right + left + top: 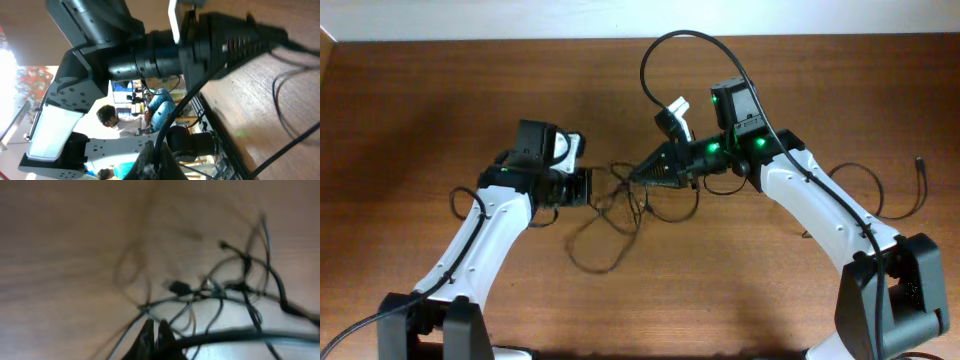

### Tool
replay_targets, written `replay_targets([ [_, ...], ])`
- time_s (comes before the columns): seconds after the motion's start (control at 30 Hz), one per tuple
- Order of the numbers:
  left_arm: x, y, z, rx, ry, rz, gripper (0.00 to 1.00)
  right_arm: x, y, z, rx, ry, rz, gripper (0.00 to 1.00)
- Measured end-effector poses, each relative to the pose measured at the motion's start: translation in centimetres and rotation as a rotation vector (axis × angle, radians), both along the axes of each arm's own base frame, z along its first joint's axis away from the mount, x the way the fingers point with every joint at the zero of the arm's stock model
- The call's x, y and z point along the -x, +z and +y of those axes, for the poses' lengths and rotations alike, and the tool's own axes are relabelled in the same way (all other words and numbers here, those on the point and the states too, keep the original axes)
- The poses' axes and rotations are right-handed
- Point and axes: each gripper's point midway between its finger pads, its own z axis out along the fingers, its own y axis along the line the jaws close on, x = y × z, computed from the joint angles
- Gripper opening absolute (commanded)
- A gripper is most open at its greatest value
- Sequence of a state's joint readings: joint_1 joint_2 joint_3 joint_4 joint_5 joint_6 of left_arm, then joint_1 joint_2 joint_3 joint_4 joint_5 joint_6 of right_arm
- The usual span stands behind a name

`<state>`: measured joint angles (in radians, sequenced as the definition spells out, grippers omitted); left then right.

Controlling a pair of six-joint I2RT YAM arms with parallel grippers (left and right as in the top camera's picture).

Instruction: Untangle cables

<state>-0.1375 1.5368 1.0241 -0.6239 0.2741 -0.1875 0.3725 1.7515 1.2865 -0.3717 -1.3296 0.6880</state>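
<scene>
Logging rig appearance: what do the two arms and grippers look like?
White shells on left arm and right arm, with black joints, bases, and a black cable along each. Black left gripper and right gripper. Green lights glow on the right wrist.

The brown wooden table (440, 100) has a smooth satin finish with fine straight grain and a faint sheen under the light. The thin black cables (620, 195) look like smooth plastic-sheathed wire, slightly glossy. The robot arms' white shells (830, 215) are smooth, glossy plastic. Their black joint housings (535, 140) are matt plastic, one part finely ribbed.
</scene>
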Motion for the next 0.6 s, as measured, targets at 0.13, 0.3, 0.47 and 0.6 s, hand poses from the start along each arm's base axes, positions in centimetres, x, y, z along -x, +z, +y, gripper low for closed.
replay_targets([
  [0.13,-2.2,0.4,2.3,-0.053,0.222,-0.05,0.0,-0.1,0.1,0.0,-0.006,0.001,-0.016,0.04],
  [0.3,-2.8,-0.3,4.8,-0.137,0.385,-0.052,0.03,0.0,3.7,0.0,-0.043,-0.009,-0.09,0.04],
  [0.47,-2.6,-2.8,5.7,-0.162,0.45,0.018,0.02,2.7,14.7,-1.2,-0.181,-0.019,-0.405,0.04],
  [0.6,-2.6,-2.7,5.2,-0.132,0.456,0.023,0.03,2.2,19.1,-1.5,-0.277,-0.051,-0.551,0.04],
])
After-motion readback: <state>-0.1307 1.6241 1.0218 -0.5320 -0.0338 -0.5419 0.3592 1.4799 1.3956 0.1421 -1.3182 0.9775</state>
